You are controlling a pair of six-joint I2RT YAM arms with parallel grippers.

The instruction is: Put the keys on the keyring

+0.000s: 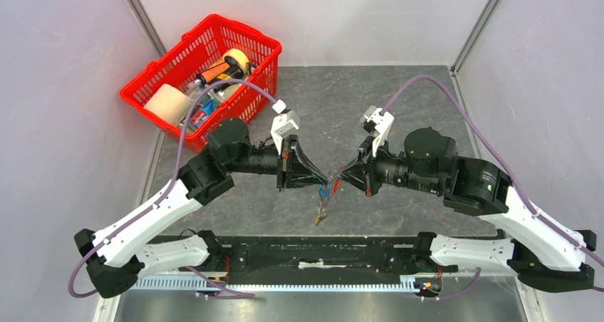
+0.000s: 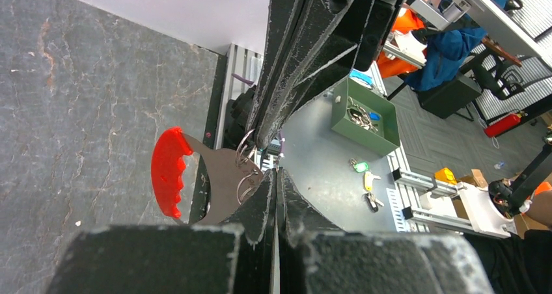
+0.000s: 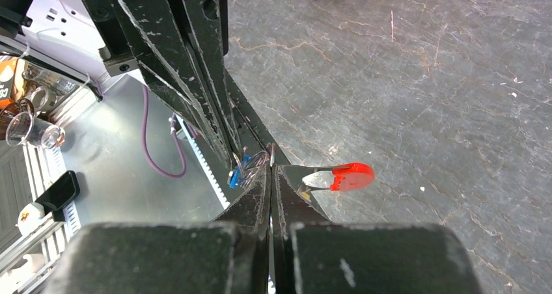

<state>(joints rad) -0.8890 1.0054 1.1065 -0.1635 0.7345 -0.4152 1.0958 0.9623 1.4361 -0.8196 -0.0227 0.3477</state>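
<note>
My two grippers meet tip to tip above the middle of the mat. The keyring shows as a red crescent (image 2: pixel 168 180) on a silvery plate with wire rings (image 2: pixel 246 160). It hangs between the tips, with its grey-tan metal pieces (image 1: pixel 322 214) dangling below. My left gripper (image 2: pixel 275 172) is shut, pinching at the wire rings. My right gripper (image 3: pixel 270 166) is shut too, with the red clip (image 3: pixel 351 175) just by its tip. The blue-headed key (image 3: pixel 238 176) hangs among the rings at the left of that tip and also shows in the top view (image 1: pixel 324 191).
A red basket (image 1: pixel 142 87) full of items stands at the back left of the grey mat (image 1: pixel 413 101). A black rail (image 1: pixel 313 247) runs along the near edge between the arm bases. White walls close in both sides.
</note>
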